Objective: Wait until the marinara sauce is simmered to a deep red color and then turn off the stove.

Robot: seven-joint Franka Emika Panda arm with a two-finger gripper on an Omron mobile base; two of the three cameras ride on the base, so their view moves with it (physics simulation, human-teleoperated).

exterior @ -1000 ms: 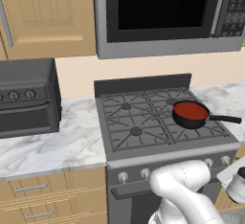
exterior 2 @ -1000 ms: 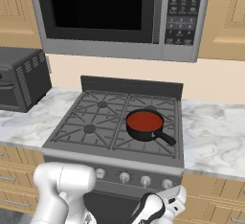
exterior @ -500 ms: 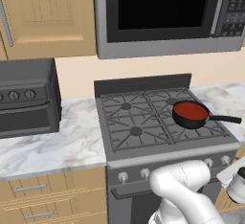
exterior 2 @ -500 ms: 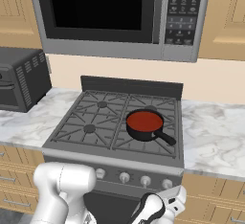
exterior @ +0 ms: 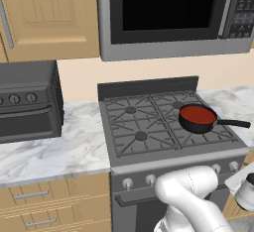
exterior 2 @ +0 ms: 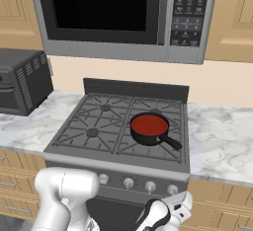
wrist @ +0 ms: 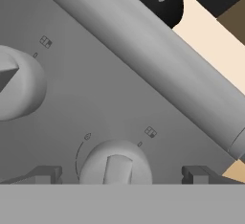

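Marinara sauce (exterior 2: pixel 149 124) deep red in black pan (exterior: pixel 197 119) on stove (exterior 2: pixel 99 126), front burner at 3 o'clock. Simmering apparently done; shut-off pending. Fingers (wrist: pixel 46 174) spread, released, flanking silver knob (wrist: pixel 116 163) on front panel, not yet clenched. Marble bench (exterior: pixel 54 151) alongside.

A home kitchen, rendered. The stove (exterior: pixel 168 132), a dark grey gas range with black grates and silver knobs along its front, sits between runs of white marble tabletop (exterior: pixel 54 151). Directly above the stove hangs a silver-framed microwave (exterior 2: pixel 123 18). Left of the stove stands a black toaster oven (exterior: pixel 27 102). Light wooden cabinets (exterior: pixel 49 18) flank the microwave, with drawers (exterior: pixel 54 203) below the tabletop.
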